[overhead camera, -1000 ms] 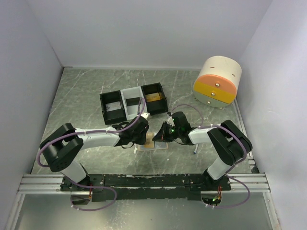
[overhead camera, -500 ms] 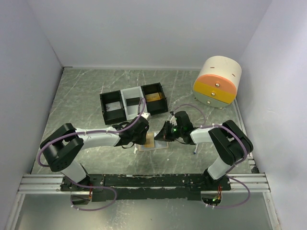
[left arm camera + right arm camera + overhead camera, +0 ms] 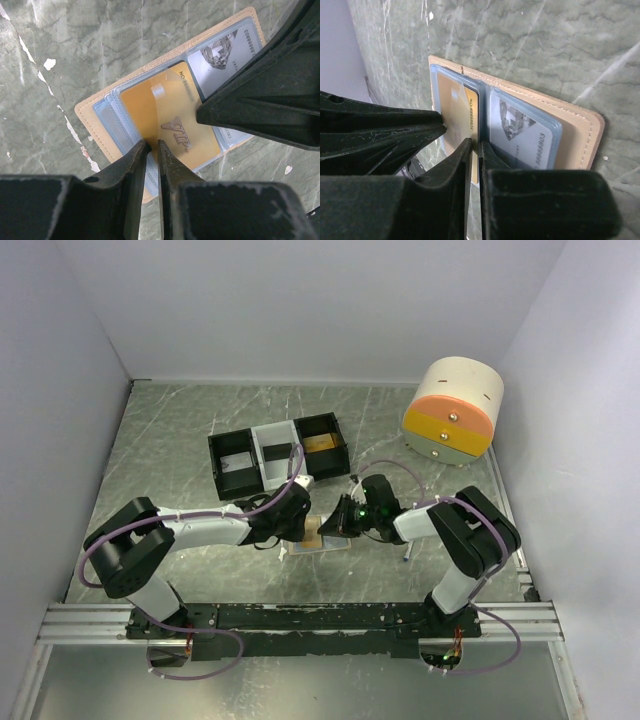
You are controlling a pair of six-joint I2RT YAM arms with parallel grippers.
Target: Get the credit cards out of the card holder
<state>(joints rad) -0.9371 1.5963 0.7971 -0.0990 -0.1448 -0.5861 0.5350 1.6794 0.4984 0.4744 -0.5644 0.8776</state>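
The card holder [image 3: 89, 122] lies open on the tabletop [image 3: 180, 440]; the left hand [image 3: 153, 145], a slit apart, should pin its sleeves. The right hand [image 3: 476, 145], narrowly parted astride the gold card [image 3: 165, 110], grip unclear, should pinch firmly and slide it out flat.

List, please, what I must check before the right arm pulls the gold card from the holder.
1. Holder open, flat on table: ok.
2. Gold card edge lined up with the slit between right jaws: ok.
3. Right jaws gripping it firmly: cannot tell.
4. Left jaws over holder, at card's opposite side: ok.
5. Left jaws pinning holder down: cannot tell.
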